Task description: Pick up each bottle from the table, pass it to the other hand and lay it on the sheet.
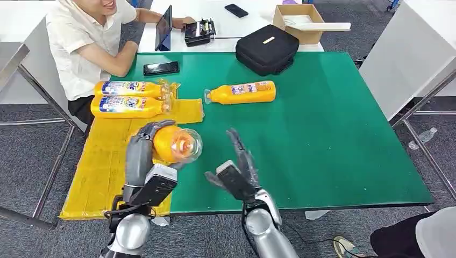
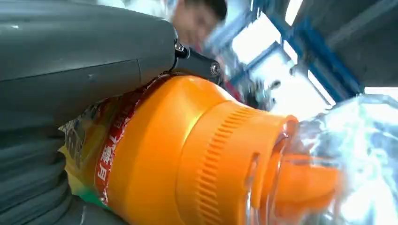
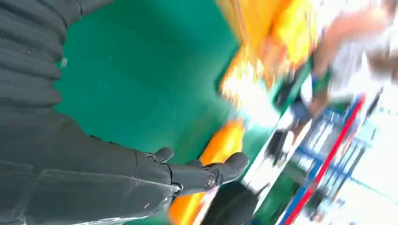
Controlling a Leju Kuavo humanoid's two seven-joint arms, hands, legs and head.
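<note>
My left hand [image 1: 141, 153] grips an orange bottle [image 1: 175, 144] with a clear cap, held above the edge of the yellow sheet [image 1: 107, 156], cap end pointing toward the camera. Up close in the left wrist view, that bottle [image 2: 187, 154] fills the hand's grasp, its label under the grey thumb [image 2: 84, 61]. My right hand [image 1: 239, 166] is open just to the right of it, fingers spread, holding nothing. Two more orange bottles [image 1: 129, 88] [image 1: 126, 106] lie side by side on the far part of the sheet. Another bottle [image 1: 242, 92] lies on the green table [image 1: 333, 140].
A person sits at the far left corner beside a black phone [image 1: 161, 68]. A black case [image 1: 267, 49] rests on the table's far edge, a cardboard box [image 1: 301, 21] behind it. The right half of the green table is bare.
</note>
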